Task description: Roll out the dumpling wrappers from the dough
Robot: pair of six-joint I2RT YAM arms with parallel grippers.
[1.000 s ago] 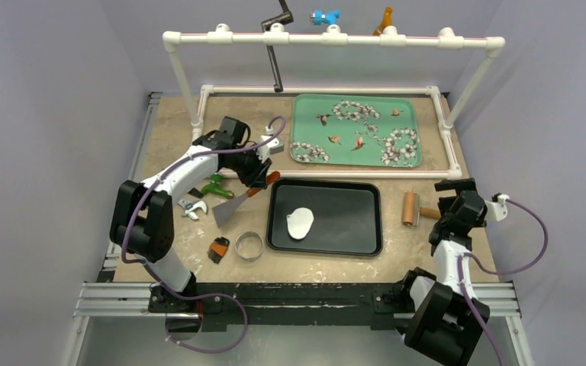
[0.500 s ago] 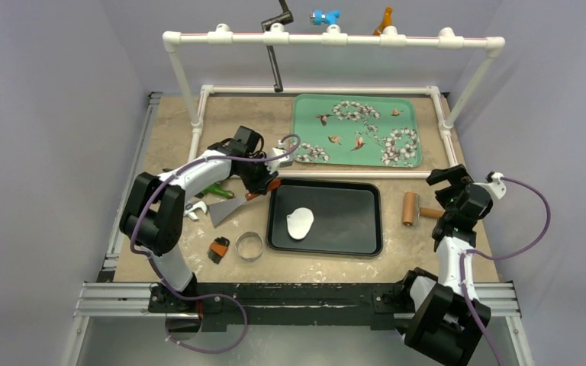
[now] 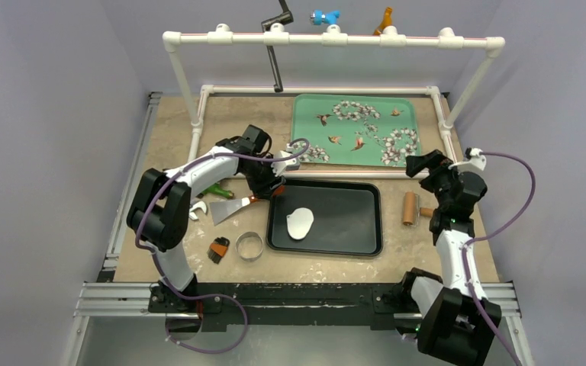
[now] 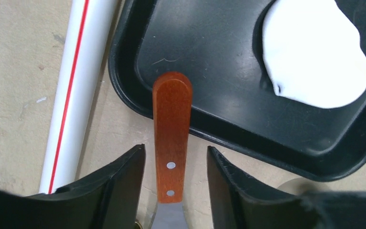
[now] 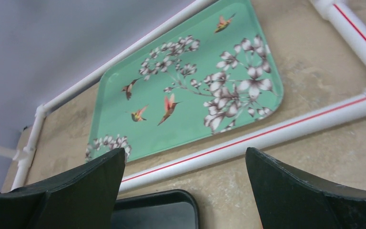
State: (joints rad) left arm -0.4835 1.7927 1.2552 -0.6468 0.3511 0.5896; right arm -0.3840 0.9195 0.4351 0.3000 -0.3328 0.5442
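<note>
A flattened, pear-shaped piece of white dough lies in the black tray. No round dumpling wrappers are in view. My left gripper is open at the tray's far left corner. The orange handle of a metal spatula lies between its fingers with a gap on each side, its end over the tray's rim. My right gripper is open and empty above the table, right of the tray. The wooden rolling pin lies just below it.
A metal ring cutter and a small brush lie left of the black tray. A green tool and a wrench sit by the left arm. A green flowered tray lies inside the white pipe frame.
The left gripper moved down at the black tray's corner, and its jaws have parted from the handle. The right gripper rose and swung toward the back left, away from the rolling pin.
</note>
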